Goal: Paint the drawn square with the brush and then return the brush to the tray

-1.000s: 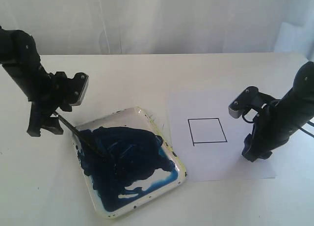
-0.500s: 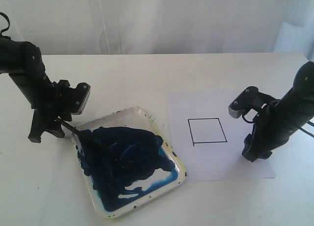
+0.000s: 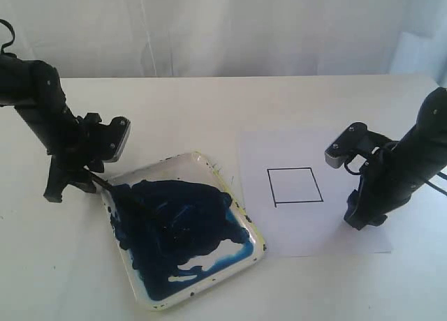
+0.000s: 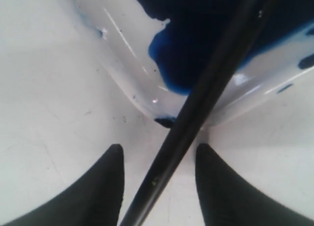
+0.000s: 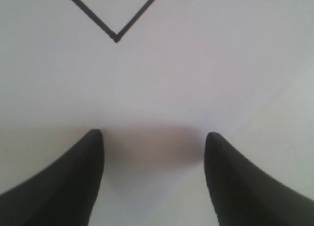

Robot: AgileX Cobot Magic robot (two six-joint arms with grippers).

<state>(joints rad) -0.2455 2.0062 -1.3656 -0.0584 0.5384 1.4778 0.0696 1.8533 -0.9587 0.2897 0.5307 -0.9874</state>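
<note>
Black brush (image 4: 216, 73) crosses rim of tray (image 4: 120, 69) (left claw (image 4: 159, 150) gapes either side).

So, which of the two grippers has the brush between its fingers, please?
The left gripper, beside the tray: the brush runs between its open fingers. The right gripper has only paper there.
</note>
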